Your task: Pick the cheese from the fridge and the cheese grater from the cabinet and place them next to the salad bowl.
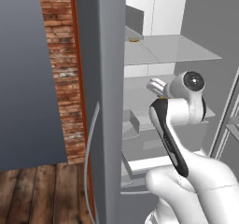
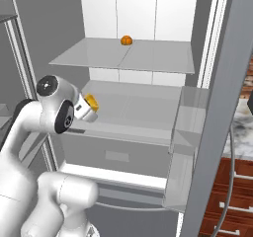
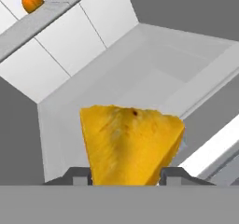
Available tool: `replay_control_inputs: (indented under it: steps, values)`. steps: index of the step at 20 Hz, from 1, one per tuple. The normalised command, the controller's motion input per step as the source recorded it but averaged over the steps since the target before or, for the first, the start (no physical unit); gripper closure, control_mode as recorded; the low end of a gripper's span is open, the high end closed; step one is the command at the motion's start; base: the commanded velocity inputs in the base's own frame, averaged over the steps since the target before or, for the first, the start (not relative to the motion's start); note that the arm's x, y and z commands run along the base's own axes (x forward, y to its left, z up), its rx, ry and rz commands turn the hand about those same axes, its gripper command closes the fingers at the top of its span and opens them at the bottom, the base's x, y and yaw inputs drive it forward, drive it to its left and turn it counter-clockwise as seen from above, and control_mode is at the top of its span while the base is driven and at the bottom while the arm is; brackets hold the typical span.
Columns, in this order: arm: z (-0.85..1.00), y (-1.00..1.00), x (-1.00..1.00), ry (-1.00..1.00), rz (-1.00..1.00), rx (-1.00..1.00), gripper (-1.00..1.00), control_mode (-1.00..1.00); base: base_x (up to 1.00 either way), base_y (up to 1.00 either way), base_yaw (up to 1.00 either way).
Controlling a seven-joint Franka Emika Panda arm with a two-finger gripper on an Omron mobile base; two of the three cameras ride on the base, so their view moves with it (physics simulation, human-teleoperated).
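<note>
Cheese (image 3: pixel 132 143): yellow-orange wedge, clamped between the fingers (image 3: pixel 77 175) of the hand (image 2: pixel 88 107), partly closed on it. Location: in front of the open fridge (image 2: pixel 148 102), above its middle shelf. Small orange item (image 2: pixel 126 40) on the upper shelf.

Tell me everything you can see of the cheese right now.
The cheese is a small yellow-orange wedge with a mottled, crumbly-looking face and one dark speck near its top edge. It sits between the finger tips of the gripper, which is closed on its sides, and hangs off the shelves inside the open fridge.
</note>
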Motion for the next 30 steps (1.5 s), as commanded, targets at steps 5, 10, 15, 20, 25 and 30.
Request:
replay_control_inputs:
  steps: [5, 10, 15, 20, 25, 30]
  values:
    - [0.14, -0.13, -0.93, 0.18, 0.11, 0.00, 1.00, -1.00, 0.00, 0.00, 0.00]
    - [0.00, -0.28, -0.87, -0.06, 0.31, 0.04, 1.00, -1.00, 0.00, 0.00, 0.00]
    - [0.09, -0.14, -0.57, -0.05, 0.30, -0.11, 1.00, -1.00, 0.00, 0.00, 0.00]
    - [0.20, 0.00, -0.66, -0.22, 0.15, -0.29, 1.00, -1.00, 0.00, 0.00, 0.00]
    - [0.14, 0.00, -0.45, -0.22, 0.14, -0.18, 1.00, -1.00, 0.00, 0.00, 0.00]
    - [0.00, 0.01, -0.25, -0.21, 0.15, -0.01, 1.00, -1.00, 0.00, 0.00, 0.00]
